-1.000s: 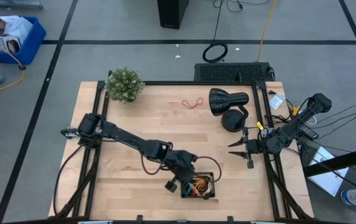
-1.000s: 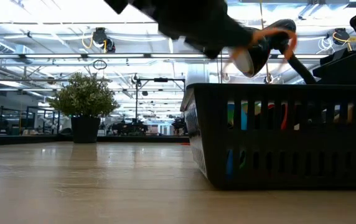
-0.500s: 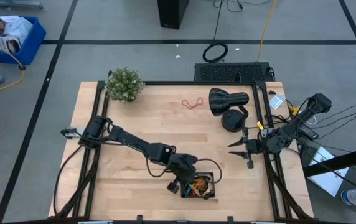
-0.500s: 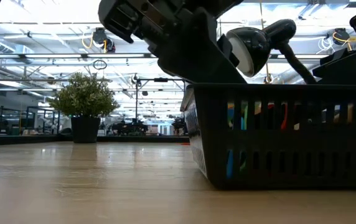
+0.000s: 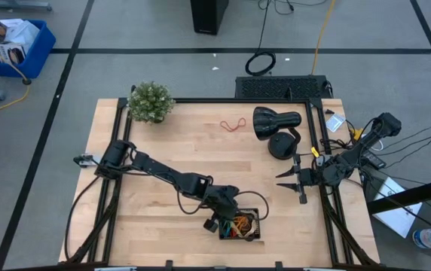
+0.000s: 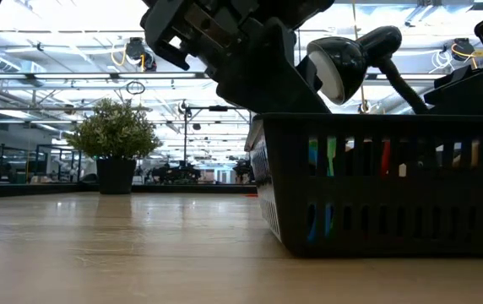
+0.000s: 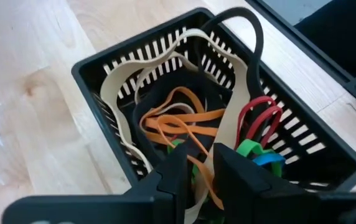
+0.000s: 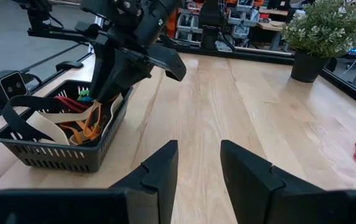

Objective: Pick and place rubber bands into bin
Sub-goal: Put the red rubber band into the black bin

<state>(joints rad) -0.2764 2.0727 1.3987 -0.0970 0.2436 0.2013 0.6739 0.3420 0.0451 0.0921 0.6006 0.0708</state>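
Note:
The bin is a small black slotted tray near the table's front edge, also seen in the low view. Several rubber bands lie in it: orange, red, green, tan and a long black loop that hangs over the rim. My left gripper reaches down into the bin with its fingers a little apart above the orange bands. One red rubber band lies loose on the far part of the table. My right gripper waits open at the right edge.
A black lamp lies at the far right and a potted plant stands at the far left corner. Black rails run along the table's left and right edges. Bare wood lies between the bin and the loose red band.
My left gripper has come down from above the bin's rim into the bin. The orange rubber band that hung from it above the rim no longer hangs there in the low view; it has been let go among the other bands.

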